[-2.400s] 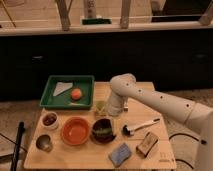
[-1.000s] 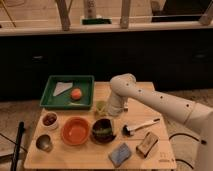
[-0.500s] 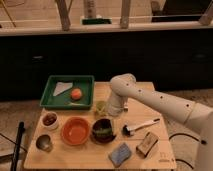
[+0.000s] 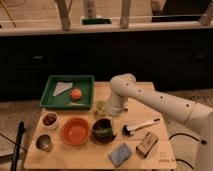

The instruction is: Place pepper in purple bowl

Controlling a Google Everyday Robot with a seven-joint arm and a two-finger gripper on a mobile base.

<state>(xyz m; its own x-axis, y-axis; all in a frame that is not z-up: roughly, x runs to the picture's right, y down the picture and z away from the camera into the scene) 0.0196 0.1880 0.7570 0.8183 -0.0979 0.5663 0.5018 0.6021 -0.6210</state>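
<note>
One half-hidden pincer (image 4: 104, 111) by purple bowl (image 4: 102, 130)

The single white arm (image 4: 167, 103) is shown entering from the right of the purple bowl (image 4: 102, 131) and beyond it. It is extended leftward as a long, slightly rising link marked with a row of dark dots. The link is ended by a rounded joint (image 4: 123, 84), seen behind the bowl and a little to its right. From this joint the last segment is turned straight down. The gripper (image 4: 113, 110) is carried at its lower end, pointed downward, low and just behind the bowl's far right rim.
</note>
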